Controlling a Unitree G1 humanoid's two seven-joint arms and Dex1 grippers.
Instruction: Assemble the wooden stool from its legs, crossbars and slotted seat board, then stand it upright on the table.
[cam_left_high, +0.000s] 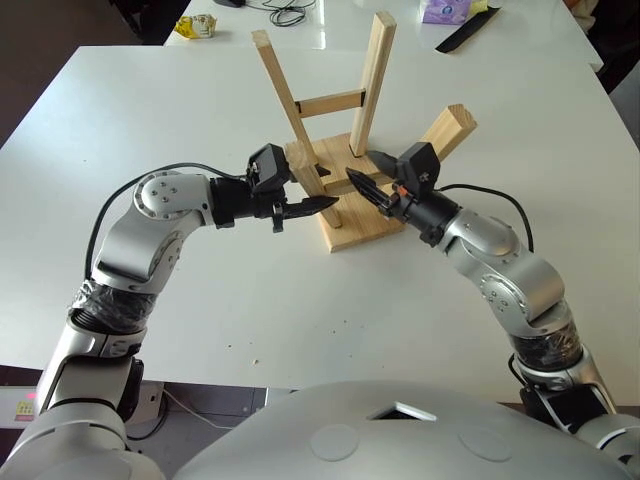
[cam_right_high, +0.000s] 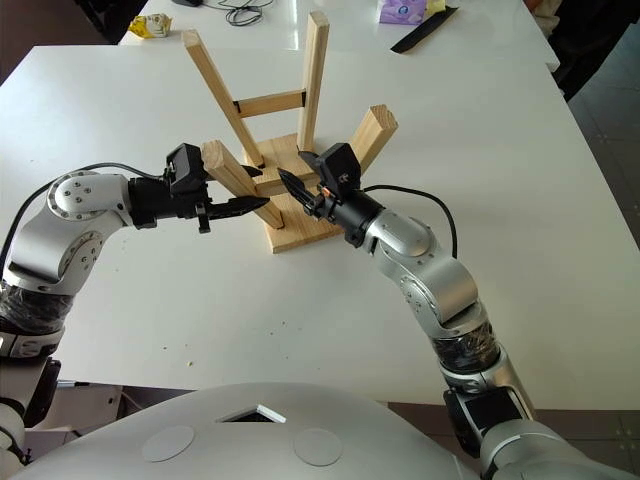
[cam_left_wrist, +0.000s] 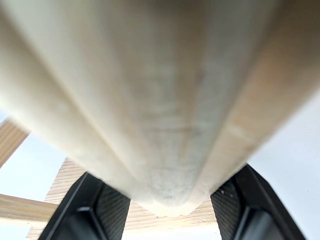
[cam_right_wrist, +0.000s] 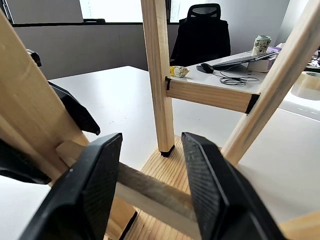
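Seating of the near leg pair is the step in hand, as I read it. The slotted seat board (cam_left_high: 350, 232) lies flat near the middle of the worktop (cam_left_high: 150, 110), a little toward its far edge. Two far legs (cam_left_high: 283, 90) stand in it, joined by the far crossbar (cam_left_high: 330, 103). My left hand (cam_left_high: 312, 206) is clenched on the near left leg (cam_right_high: 226, 166), which leans over the board's left side; in the left wrist view the leg runs between the two fingers (cam_left_wrist: 100, 212). My right hand (cam_right_high: 293, 188) is released, its fingers (cam_right_wrist: 97, 185) spread with the near crossbar (cam_right_wrist: 150, 192) passing just beneath them and nothing gripped. The near right leg (cam_left_high: 450, 128) leans out toward the worktop's right edge. To do this well I'd hold the left grip firm and bring that leg upright slowly, so its foot finds the slot rather than skidding. I'd close the right hand on the near crossbar to steady it and press both ends down evenly. A lopsided push could jam the joint or tip the standing pair.
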